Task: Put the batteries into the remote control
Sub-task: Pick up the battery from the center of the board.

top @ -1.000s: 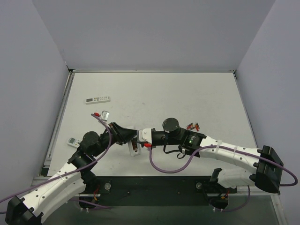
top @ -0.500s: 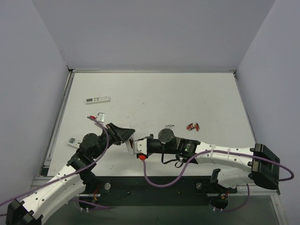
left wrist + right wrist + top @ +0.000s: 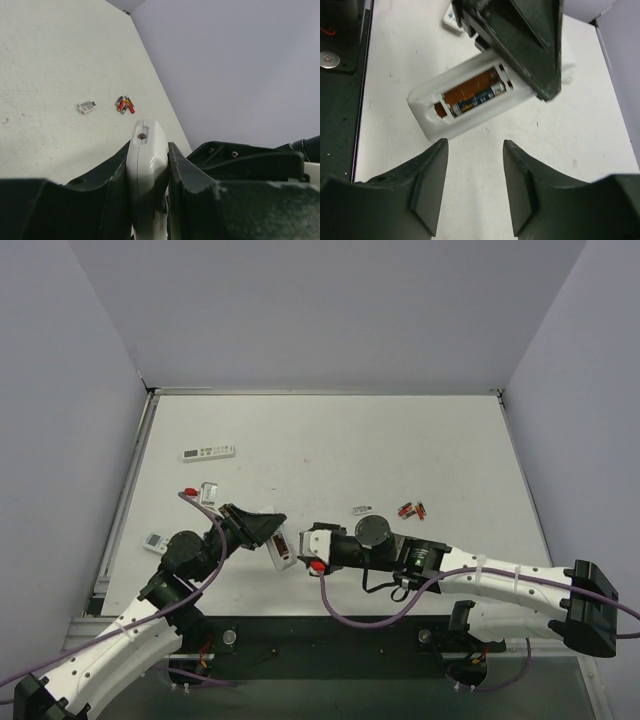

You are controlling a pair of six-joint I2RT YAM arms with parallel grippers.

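My left gripper [image 3: 272, 540] is shut on the small white remote control [image 3: 281, 548] and holds it above the table; the remote stands edge-on between the fingers in the left wrist view [image 3: 146, 155]. In the right wrist view the remote [image 3: 436, 122] shows its open compartment with one black and blue battery [image 3: 476, 95] seated in it. My right gripper [image 3: 474, 146] is open and empty, just short of the remote [image 3: 308, 540]. Loose batteries [image 3: 410, 510] lie on the table to the right and also show in the left wrist view [image 3: 126, 104]. A small grey cover piece [image 3: 362, 508] lies beside them.
A longer white remote [image 3: 208, 452] lies at the back left. A small white item [image 3: 209, 490] with a red bit beside it left of centre is my left arm's wrist camera. Another small white device [image 3: 154, 541] sits near the table's left edge.
My left gripper has turned the remote and drawn it slightly left. My right gripper has backed off from the remote and shifted right, uncovering the grey cover piece.
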